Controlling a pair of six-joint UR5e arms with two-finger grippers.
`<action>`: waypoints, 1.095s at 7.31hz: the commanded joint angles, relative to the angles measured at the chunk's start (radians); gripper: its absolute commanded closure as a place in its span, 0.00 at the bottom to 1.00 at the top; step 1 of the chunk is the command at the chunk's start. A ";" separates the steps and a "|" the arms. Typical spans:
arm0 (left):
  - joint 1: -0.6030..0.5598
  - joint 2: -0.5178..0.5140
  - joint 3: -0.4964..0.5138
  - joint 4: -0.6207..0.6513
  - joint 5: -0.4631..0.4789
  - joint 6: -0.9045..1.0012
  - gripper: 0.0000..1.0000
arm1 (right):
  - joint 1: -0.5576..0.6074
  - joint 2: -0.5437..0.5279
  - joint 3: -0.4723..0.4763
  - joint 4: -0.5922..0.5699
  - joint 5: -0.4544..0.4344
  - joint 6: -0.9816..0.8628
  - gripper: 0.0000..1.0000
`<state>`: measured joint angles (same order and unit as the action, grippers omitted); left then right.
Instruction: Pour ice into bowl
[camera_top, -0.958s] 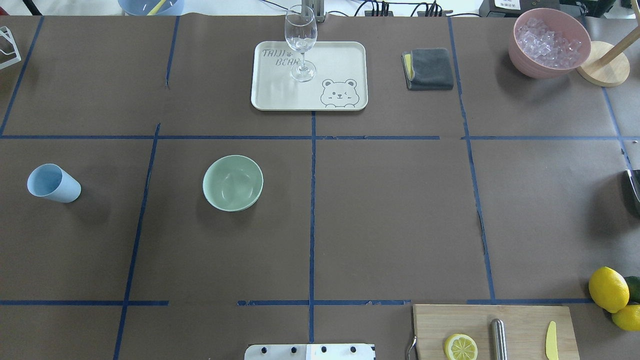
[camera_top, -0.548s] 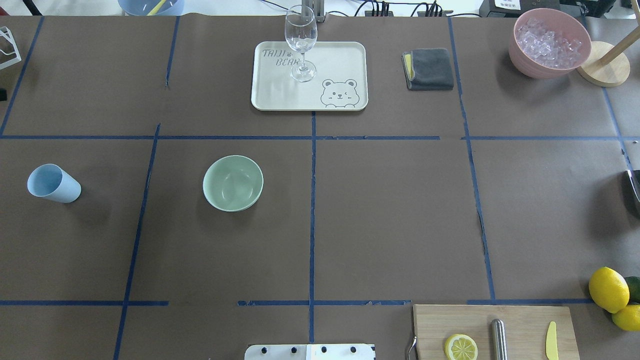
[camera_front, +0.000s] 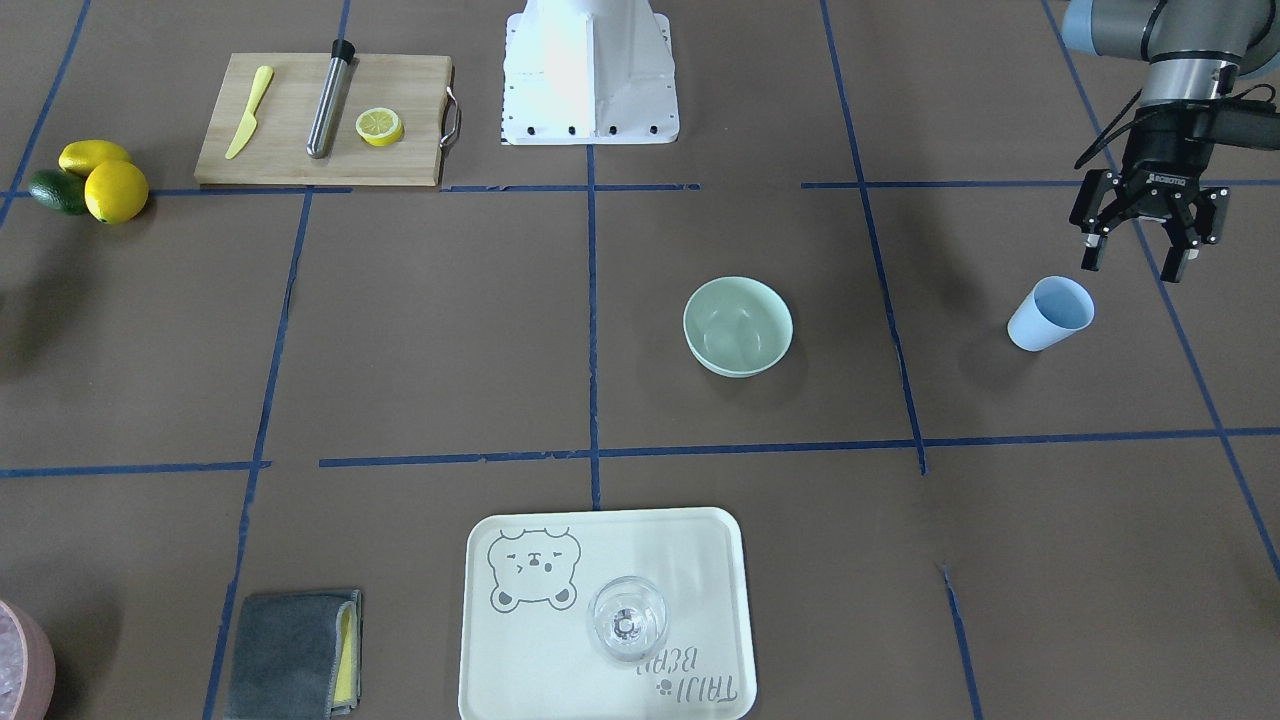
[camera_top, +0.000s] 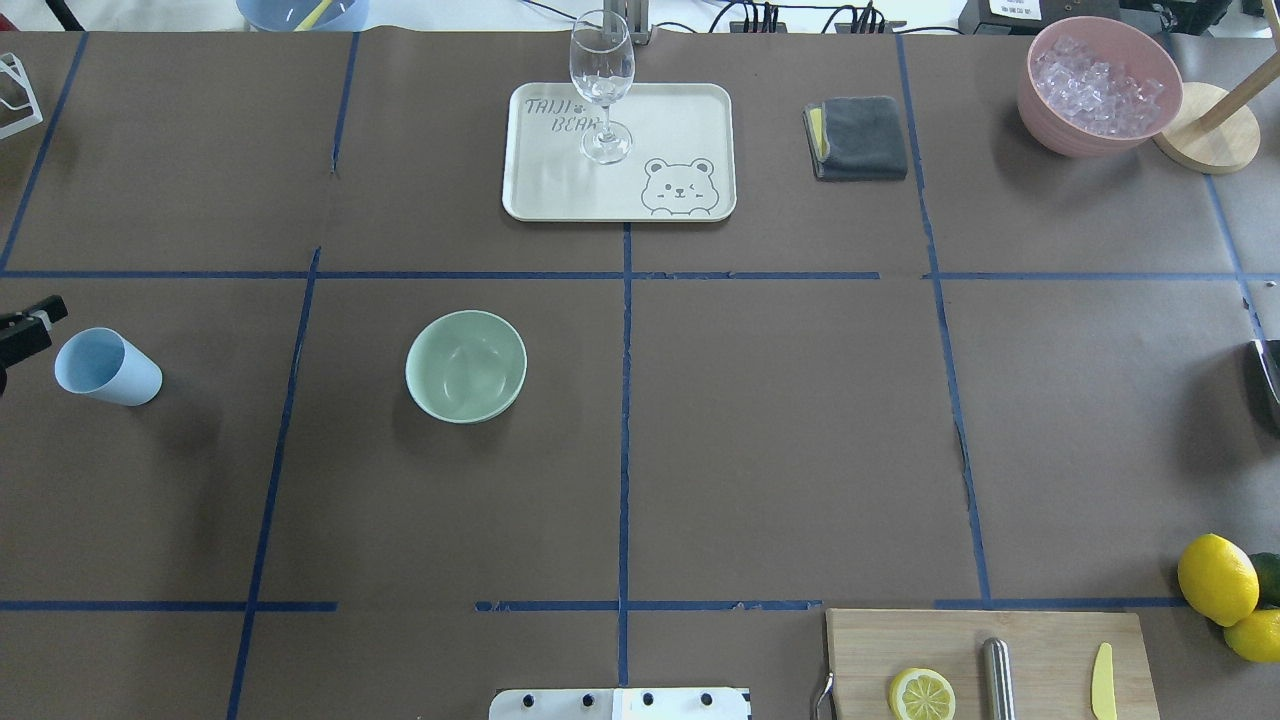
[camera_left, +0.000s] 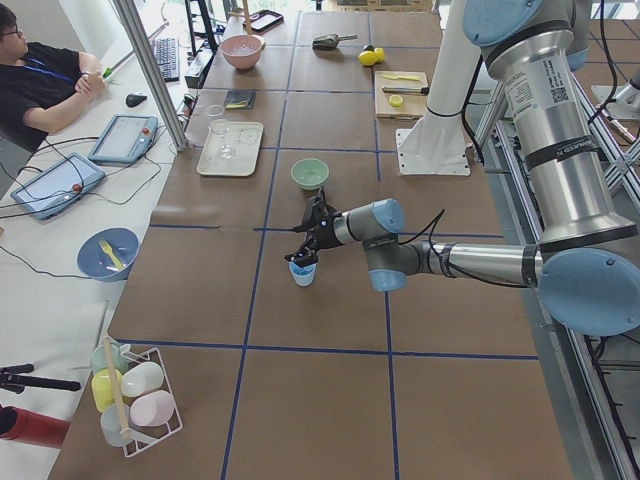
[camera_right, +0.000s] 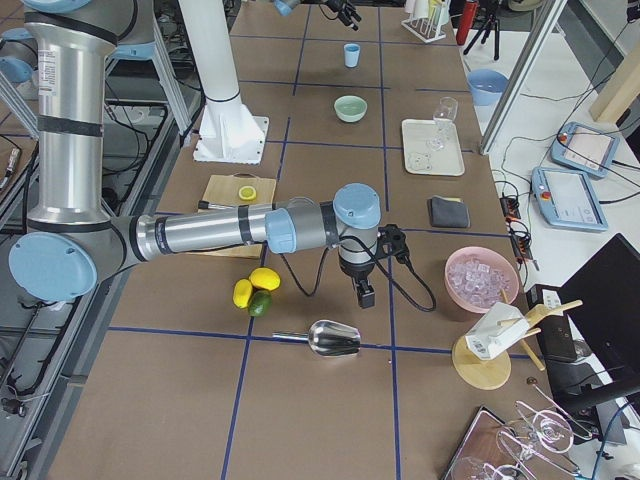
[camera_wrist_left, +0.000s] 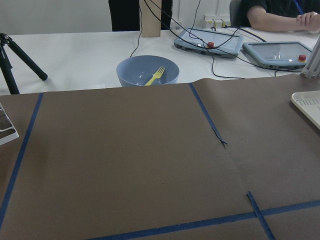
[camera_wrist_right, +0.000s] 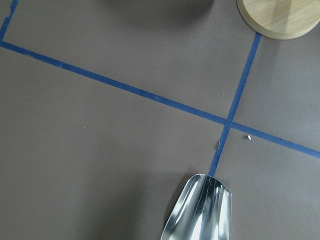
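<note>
blue cup (camera_front: 1050, 313) newly approached by the left tool (camera_front: 1137, 262), spread and empty; pouring into the bowl (camera_front: 738, 326) not begun. right tool (camera_right: 364, 293): open and empty.

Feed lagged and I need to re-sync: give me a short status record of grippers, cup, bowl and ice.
left gripper: open, close to blue cup, not gripping it
right gripper: near metal scoop, apart from it; open
bowl: mint green, upright, no ice visible inside
blue cup: upright, contents unclear
pink bowl: holds ice cubes
</note>
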<state>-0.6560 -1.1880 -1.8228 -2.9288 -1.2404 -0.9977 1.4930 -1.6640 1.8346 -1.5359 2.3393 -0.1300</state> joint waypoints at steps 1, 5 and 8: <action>0.267 0.022 0.035 -0.009 0.325 -0.146 0.00 | 0.004 0.000 0.002 0.000 0.000 0.000 0.00; 0.472 0.012 0.170 -0.003 0.620 -0.271 0.00 | 0.012 0.000 0.002 0.000 0.000 0.000 0.00; 0.472 -0.074 0.238 -0.003 0.647 -0.268 0.00 | 0.012 0.001 -0.001 0.000 -0.002 0.000 0.00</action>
<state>-0.1854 -1.2143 -1.6171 -2.9315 -0.6072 -1.2674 1.5048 -1.6635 1.8348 -1.5355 2.3383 -0.1304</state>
